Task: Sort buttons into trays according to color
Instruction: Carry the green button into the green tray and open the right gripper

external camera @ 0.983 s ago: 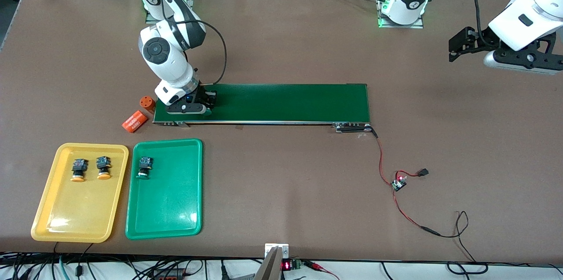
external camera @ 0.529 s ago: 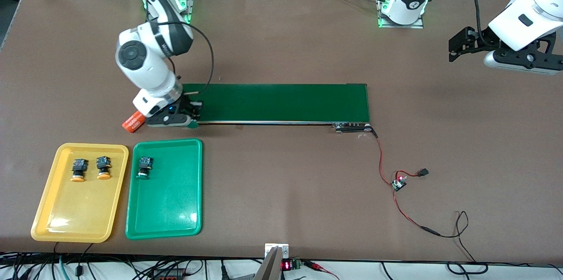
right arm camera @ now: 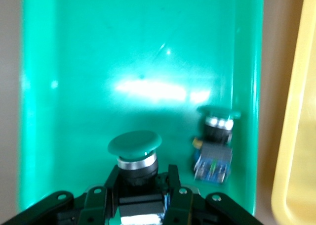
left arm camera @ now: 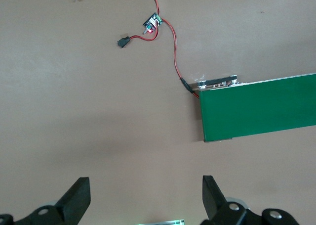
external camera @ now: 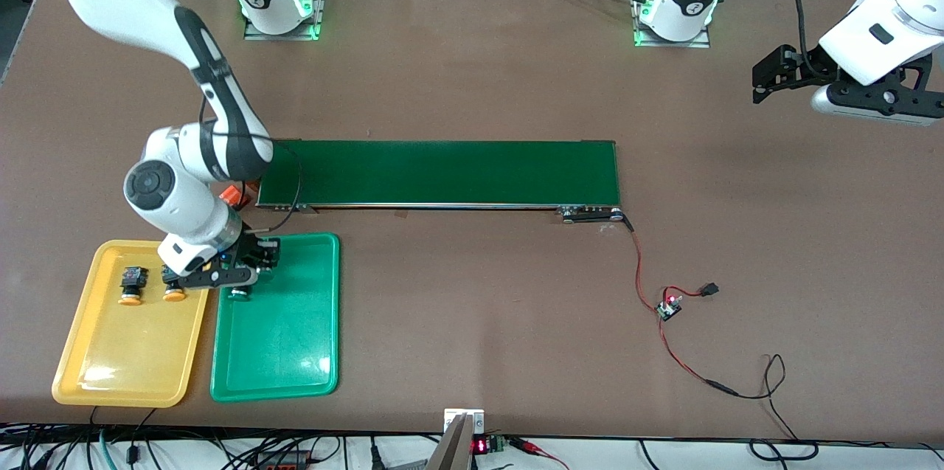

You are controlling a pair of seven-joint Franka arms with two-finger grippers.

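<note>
- Matte brown table (external camera: 472,71), flat and plain, with a long dark-green conveyor belt (external camera: 442,173) across the middle, smooth rectangle with a thin metal edge.
- Two shallow glossy plastic trays with rounded corners, side by side toward the right arm's end, nearer the front camera than the belt: yellow tray (external camera: 110,367) and green tray (external camera: 284,352), both throwing back glare.
- Two yellow-capped buttons (external camera: 131,285) in the yellow tray, blocky dark bodies with round mushroom caps; the second one (external camera: 174,294) half hidden under the right arm's wrist.
- Green-capped button (right arm camera: 215,143) lying in the green tray close to the wall that faces the yellow tray; chrome ring under the cap, blue-black block body. Only the cap peeks out in the front view (external camera: 237,294).
- Right gripper (right arm camera: 140,185) over the green tray's belt-side end, clamped on another green-capped button, the held button (right arm camera: 135,153): black fingers (right arm camera: 174,178) pressed on either side of its body, round domed cap sticking out past the tips, chrome collar showing.
- Orange cylinder (external camera: 233,195) partly visible beside the belt's end, tucked under the right arm.
- Left gripper (left arm camera: 143,200) waiting up in the air over bare table at the left arm's end, black angular fingers (left arm camera: 76,200) spread wide, nothing between them.
- Red wire with a small circuit board (external camera: 669,305) on the table near the belt's motor end.
</note>
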